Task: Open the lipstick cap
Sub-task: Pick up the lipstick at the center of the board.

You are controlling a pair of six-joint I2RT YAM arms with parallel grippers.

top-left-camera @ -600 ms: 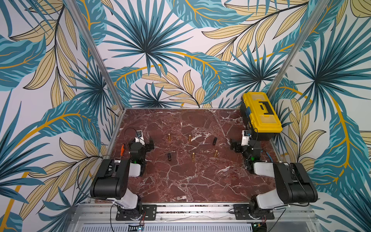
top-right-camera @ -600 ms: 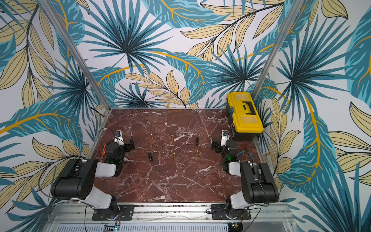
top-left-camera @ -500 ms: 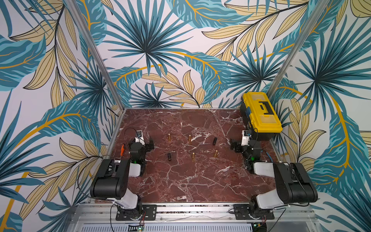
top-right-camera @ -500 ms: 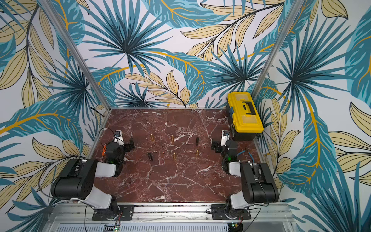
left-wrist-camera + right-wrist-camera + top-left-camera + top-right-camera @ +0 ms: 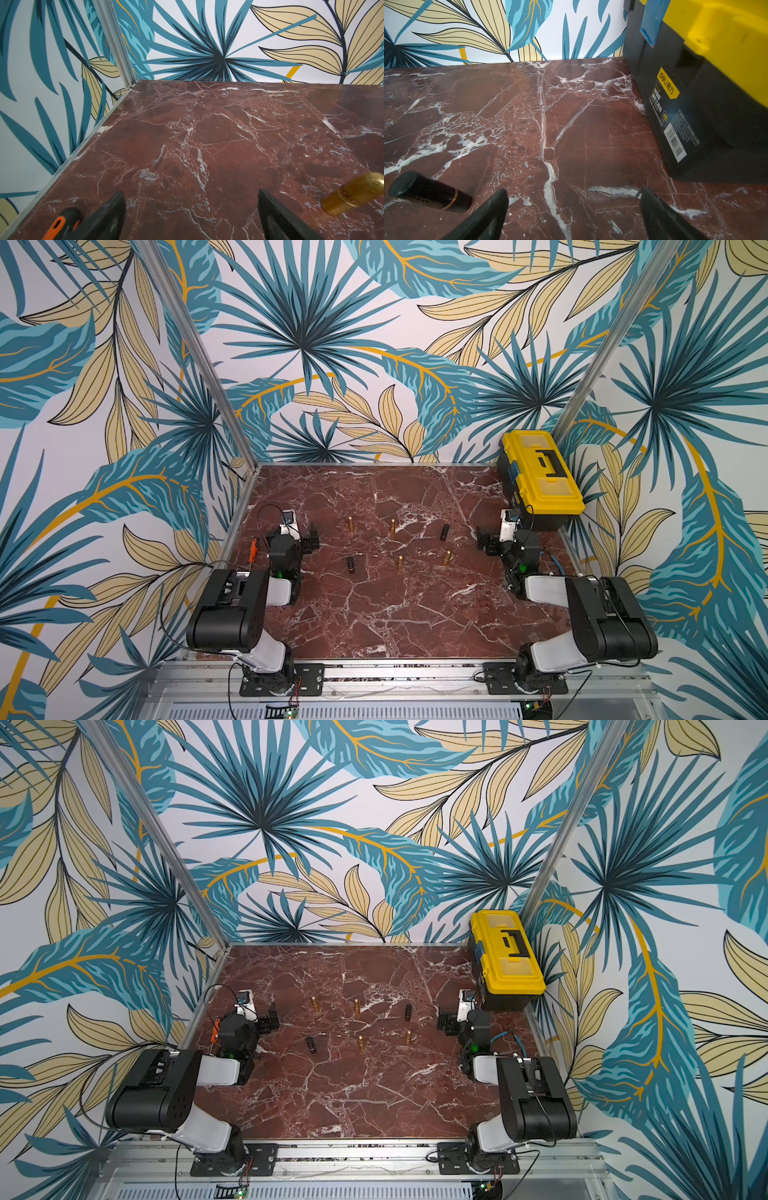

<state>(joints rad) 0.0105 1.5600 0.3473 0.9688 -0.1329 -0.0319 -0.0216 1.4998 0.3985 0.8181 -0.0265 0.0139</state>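
**Right gripper**: jaws spread wide with nothing between them, held low over the red-brown, white-veined marble tabletop. We find a black cylindrical lipstick with a thin gold band standing upright. It is just outside one of the fingers, on the side toward the table's centre. It does not touch the finger, and only bare marble separates them. On the gripper's other side, close by, stands a black plastic toolbox with a yellow lid.

**Left gripper**: equally wide and empty, low over the same marble. A gold metallic tube stands near it, toward the centre. An orange-and-black part sits just beside the outer finger.

**Between the two grippers**, in a top view, we see a second black lipstick, nearer the left gripper. There are also three further gold tubes, all well apart from one another.

**Limits**: the frame edge cuts off the gold metallic tube and the orange-and-black part in the left wrist view. The lettering on the black cylindrical lipstick is blurred, and we cannot tell which of its ends is the cap. We also cannot tell whether the gold pieces are caps, bases or whole lipsticks.
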